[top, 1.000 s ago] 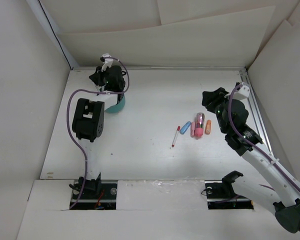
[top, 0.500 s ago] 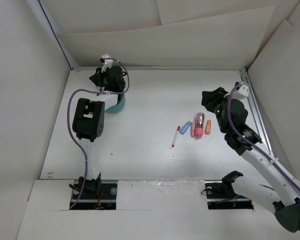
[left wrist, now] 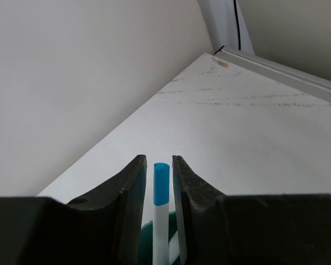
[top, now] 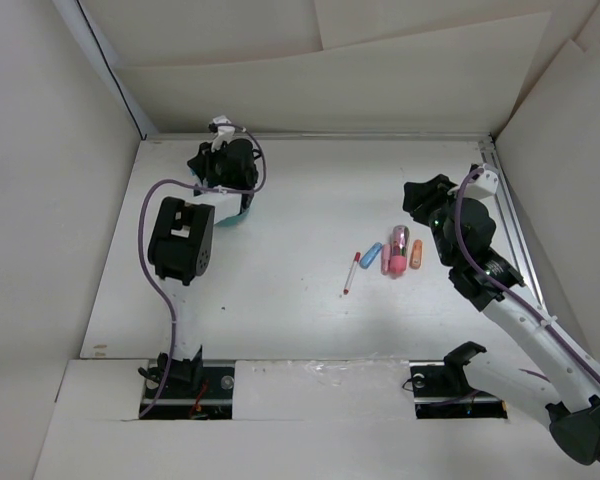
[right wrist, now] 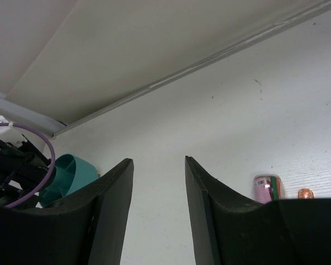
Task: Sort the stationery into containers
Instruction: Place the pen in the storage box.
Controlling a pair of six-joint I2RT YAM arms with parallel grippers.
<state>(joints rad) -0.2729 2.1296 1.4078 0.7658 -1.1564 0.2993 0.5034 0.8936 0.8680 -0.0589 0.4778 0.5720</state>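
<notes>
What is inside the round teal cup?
A thin white pen with a blue cap stands in the round teal plastic cup, between the fingers of the left pincer. Another white, stick-like thing shows inside beside it.

The left arm (top: 225, 160) now leans farther over the teal cup (top: 237, 214), hiding more of it, while its fingers (left wrist: 129, 187) loosen off the blue-capped pen (left wrist: 161, 182).

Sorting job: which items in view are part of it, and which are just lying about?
Job:
- teal cup
- blue-capped pen, between the left gripper fingers
- red-capped pen
- blue marker, pink marker, magenta marker, orange marker

Not job:
- purple cable
- rail
- no loose clutter seen
</notes>
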